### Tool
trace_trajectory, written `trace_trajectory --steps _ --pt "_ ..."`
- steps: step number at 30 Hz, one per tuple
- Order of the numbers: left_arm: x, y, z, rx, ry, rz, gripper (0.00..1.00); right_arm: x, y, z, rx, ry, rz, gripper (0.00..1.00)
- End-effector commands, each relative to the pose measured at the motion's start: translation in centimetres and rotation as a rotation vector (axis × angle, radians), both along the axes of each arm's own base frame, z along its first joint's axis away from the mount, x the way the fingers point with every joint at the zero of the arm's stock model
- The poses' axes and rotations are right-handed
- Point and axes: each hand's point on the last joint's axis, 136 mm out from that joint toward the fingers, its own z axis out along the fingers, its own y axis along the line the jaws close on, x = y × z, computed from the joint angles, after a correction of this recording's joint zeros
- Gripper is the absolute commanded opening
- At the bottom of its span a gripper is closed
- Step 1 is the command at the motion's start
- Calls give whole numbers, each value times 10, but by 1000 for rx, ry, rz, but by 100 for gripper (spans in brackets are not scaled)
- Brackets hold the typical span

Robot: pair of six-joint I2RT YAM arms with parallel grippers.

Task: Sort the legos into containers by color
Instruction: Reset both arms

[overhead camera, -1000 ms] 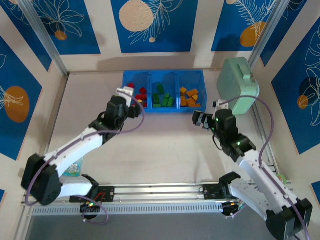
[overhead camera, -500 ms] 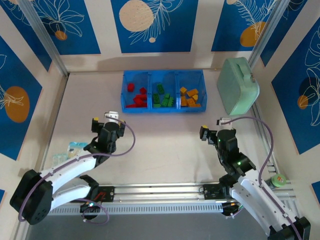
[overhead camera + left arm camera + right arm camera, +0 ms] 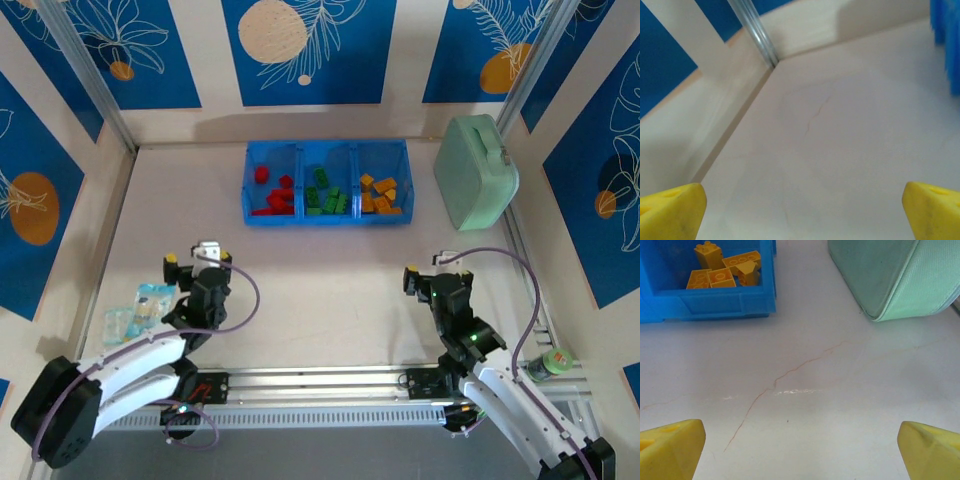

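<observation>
Judging from the legos lying colour-sorted in the far blue tray, you had only to park both arms near, well clear; both jaws gaped wide, empty.

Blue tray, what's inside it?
The blue tray holds red legos in its left compartment, green legos in the middle, orange-yellow legos on the right. Anything beneath those piles is covered.
</observation>
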Motion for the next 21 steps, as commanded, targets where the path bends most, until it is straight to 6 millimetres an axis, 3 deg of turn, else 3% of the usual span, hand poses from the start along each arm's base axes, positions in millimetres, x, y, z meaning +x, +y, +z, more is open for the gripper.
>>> trace_trajectory --steps 1,6,10,21 --pt "2 1 15 -34 -74 17 100 6 -4 8 17 -33 -29 99" --pt "-4 8 19 -23 -94 55 100 7 -11 6 25 -17 -68 99" --pt "-24 29 19 -19 -62 144 100 10 -14 7 27 -34 -86 99" --pt "-35 38 29 -72 -174 145 100 33 -24 13 61 -107 -137 99"
